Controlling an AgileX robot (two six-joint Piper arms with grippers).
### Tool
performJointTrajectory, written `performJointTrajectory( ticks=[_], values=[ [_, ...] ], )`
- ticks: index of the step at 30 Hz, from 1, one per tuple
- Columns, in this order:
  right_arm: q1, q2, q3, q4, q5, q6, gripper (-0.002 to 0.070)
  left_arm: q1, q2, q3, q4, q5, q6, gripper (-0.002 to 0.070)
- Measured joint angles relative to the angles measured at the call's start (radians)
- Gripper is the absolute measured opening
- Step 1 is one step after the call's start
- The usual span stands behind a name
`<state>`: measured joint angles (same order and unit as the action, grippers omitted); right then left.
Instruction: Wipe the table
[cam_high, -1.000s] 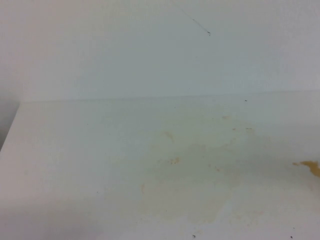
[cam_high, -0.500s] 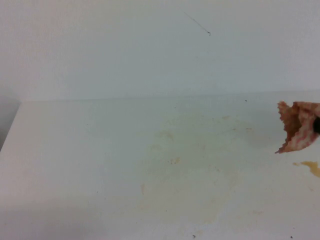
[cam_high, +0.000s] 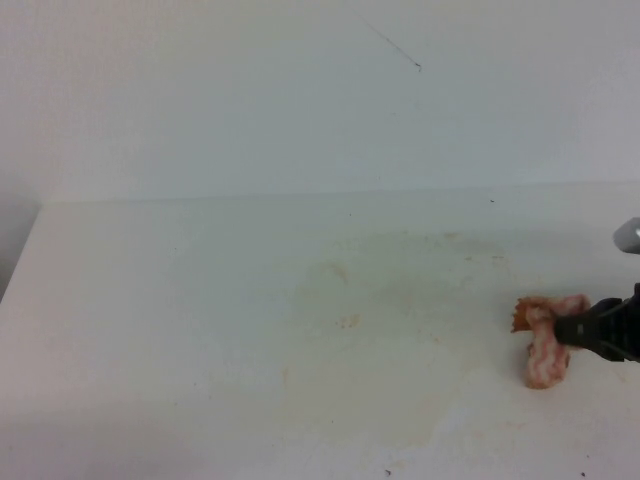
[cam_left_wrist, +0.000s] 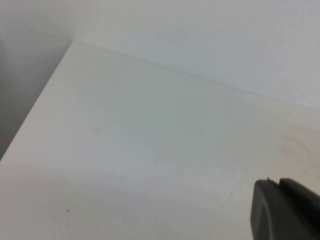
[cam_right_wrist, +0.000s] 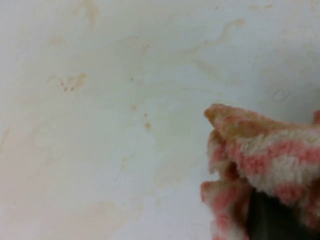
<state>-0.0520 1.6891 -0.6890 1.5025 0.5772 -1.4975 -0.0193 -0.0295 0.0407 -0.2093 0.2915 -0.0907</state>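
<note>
A pink and white fluffy cloth (cam_high: 545, 345) rests bunched on the white table (cam_high: 200, 300) at its right side, and my right gripper (cam_high: 578, 330) is shut on it, reaching in from the right edge. In the right wrist view the cloth (cam_right_wrist: 265, 150) wraps round one dark finger (cam_right_wrist: 267, 222). Faint yellowish stains (cam_high: 345, 322) spread over the middle of the table, and these stains (cam_right_wrist: 72, 82) lie just beyond the cloth. My left gripper (cam_left_wrist: 277, 184) hovers over the table's left part with its fingers together and nothing between them.
A plain white wall (cam_high: 300, 100) rises behind the table's far edge. The table's left edge (cam_high: 18, 262) drops off to a dark gap.
The right gripper came in from the right with the cloth hanging, then dropped to the table; the cloth is now bunched on the surface just left of where an orange stain showed.
</note>
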Motion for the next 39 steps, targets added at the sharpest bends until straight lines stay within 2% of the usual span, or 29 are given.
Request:
performJointTrajectory(
  ticks=[10, 14, 16, 23, 25, 27, 32, 39],
  values=[
    [0.0, -0.004, -0.001, 0.0, 0.13, -0.068, 0.042, 0.0, 0.0, 0.0, 0.0, 0.0, 0.0, 0.0],
    [0.0, -0.026, -0.016, -0.015, 0.155, -0.072, 0.058, 0.0, 0.0, 0.0, 0.0, 0.001, 0.0, 0.0],
    [0.0, -0.046, -0.041, -0.032, 0.175, -0.069, 0.0596, 0.0, 0.0, 0.0, 0.0, 0.001, 0.0, 0.0],
    [0.0, -0.187, -0.133, -0.023, 0.185, -0.068, 0.0502, 0.0, 0.0, 0.0, 0.0, 0.002, 0.0, 0.0],
    [-0.002, -0.242, -0.154, -0.029, 0.174, -0.056, 0.0451, 0.0, 0.0, 0.0, 0.0, 0.002, 0.0, 0.0],
    [-0.002, -0.299, -0.169, -0.047, 0.157, -0.028, 0.0344, 0.0, 0.0, 0.0, 0.0, 0.002, 0.0, 0.0],
    [-0.002, -0.441, -0.191, -0.056, 0.078, -0.026, -0.0001, 0.0, 0.002, 0.0, 0.0, 0.01, 0.0, 0.0],
    [-0.002, -0.594, -0.208, -0.008, -0.123, -0.024, -0.0002, 0.0, 0.002, 0.0, 0.0, 0.01, 0.0, 0.0]
  ],
)
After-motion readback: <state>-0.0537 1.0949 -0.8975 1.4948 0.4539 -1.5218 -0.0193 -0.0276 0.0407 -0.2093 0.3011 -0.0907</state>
